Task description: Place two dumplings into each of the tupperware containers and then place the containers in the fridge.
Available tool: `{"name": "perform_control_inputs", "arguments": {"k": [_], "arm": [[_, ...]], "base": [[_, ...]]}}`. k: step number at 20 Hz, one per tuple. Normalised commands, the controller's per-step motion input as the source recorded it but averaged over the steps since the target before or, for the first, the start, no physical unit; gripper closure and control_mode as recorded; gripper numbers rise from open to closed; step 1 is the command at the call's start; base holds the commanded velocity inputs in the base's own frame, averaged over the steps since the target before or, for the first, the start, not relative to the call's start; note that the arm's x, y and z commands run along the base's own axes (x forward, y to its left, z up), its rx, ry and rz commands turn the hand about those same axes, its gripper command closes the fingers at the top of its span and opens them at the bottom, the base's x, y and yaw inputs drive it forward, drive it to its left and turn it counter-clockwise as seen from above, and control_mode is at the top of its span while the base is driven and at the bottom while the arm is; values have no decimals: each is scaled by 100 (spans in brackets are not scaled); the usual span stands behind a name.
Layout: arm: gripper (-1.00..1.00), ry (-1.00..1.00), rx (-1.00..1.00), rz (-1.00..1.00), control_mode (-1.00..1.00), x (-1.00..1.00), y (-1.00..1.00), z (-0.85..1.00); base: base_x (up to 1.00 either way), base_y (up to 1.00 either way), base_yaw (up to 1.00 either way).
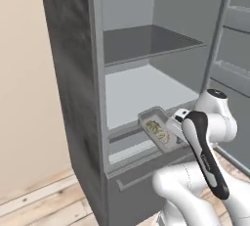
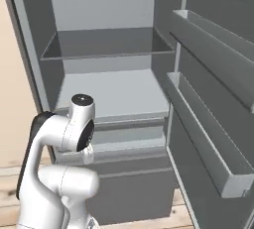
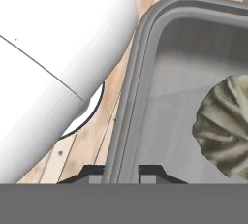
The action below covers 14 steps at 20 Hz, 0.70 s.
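Left base view from behind the arm facing the open fridge [image 1: 146, 73] close up, right base view sharing its shelves, hand view right over a tupperware container [image 3: 131, 97] rim

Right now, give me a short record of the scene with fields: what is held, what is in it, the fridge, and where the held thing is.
held: pale grey translucent rectangular tupperware container, rim pinched by the gripper
gripper: shut on the container rim, one finger on each side of the wall
contents: mottled grey-tan dumplings inside; exact count unclear
fridge: tall dark grey fridge, door open, pale shelves
position: container in the air at the front of the fridge, just above the drawer front, not set down
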Motion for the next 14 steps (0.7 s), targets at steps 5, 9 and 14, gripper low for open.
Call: {"name": "perform_control_inputs", "arguments": {"k": [5, 9, 14], "arm": [[100, 0, 0, 0, 100, 0, 0, 0], [100, 0, 0, 0, 100, 0, 0, 0], [100, -5, 0, 26, -100, 3, -35, 0]], "base": [[70, -25, 50], [22, -34, 53], [0, -16, 22]]}}
